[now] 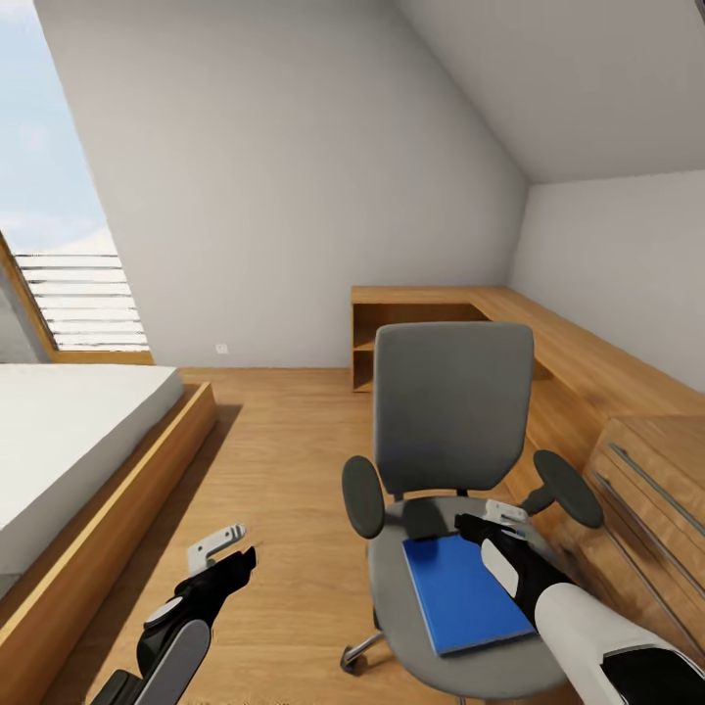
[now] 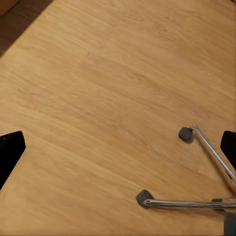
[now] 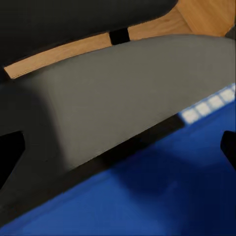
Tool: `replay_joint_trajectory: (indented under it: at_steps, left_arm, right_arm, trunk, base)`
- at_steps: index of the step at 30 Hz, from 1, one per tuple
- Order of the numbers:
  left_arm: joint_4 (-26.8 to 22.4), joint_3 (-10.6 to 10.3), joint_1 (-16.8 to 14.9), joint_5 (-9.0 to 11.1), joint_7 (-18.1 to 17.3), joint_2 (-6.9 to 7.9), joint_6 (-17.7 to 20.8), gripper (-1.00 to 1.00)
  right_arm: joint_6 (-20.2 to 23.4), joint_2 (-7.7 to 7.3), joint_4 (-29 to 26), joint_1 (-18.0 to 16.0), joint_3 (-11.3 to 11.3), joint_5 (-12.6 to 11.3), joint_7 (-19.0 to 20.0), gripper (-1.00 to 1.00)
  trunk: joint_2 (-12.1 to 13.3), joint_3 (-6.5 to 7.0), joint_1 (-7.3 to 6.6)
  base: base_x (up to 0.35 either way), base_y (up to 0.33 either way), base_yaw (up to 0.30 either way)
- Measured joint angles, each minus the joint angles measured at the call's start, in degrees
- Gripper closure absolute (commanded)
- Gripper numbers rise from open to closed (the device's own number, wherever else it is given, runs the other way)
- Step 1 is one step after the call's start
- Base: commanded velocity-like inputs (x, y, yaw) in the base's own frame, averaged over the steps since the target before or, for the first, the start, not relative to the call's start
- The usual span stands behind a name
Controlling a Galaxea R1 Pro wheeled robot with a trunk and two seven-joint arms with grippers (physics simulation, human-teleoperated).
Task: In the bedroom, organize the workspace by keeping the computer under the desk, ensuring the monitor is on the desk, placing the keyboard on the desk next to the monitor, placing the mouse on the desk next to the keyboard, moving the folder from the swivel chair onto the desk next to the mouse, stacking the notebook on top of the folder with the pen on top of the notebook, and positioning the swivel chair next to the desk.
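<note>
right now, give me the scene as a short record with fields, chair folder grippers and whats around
room: attic bedroom with a sloped ceiling and wooden floor
swivel chair: grey swivel chair on the floor, facing the robot
folder: blue folder lying flat on the chair seat
right gripper: right gripper over the seat at the folder's far edge, open, holding nothing
left gripper: left gripper open above bare floor, beside the chair's chrome base
left of chair: bed on a wooden frame
right of chair: wooden drawers and a long low shelf
</note>
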Motion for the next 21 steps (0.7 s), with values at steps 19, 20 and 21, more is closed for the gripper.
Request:
replay_joint_trajectory:
  at_steps: [19,20,21]
  left_arm:
    - [0.1,-0.3,0.0,-0.1,0.1,-0.01,0.0,-1.0]
    - [0.1,-0.4,0.0,-0.1,0.1,-0.01,0.0,-1.0]
    - [0.1,-0.4,0.0,0.0,0.1,-0.01,0.0,-1.0]
  right_arm:
    - [0.1,0.01,0.0,0.0,-0.1,0.0,0.1,-1.0]
    - [0.0,0.01,0.0,0.0,-0.1,0.0,0.1,-1.0]
    - [0.0,0.01,0.0,0.0,-0.1,0.0,0.1,-1.0]
  trunk:
    - [0.0,0.0,-0.02]
    - [0.0,0.0,-0.02]
    - [0.0,0.0,-0.03]
  base:
    - [0.028,0.0,0.242]
    - [0.236,0.0,0.061]
    - [0.224,0.0,0.049]
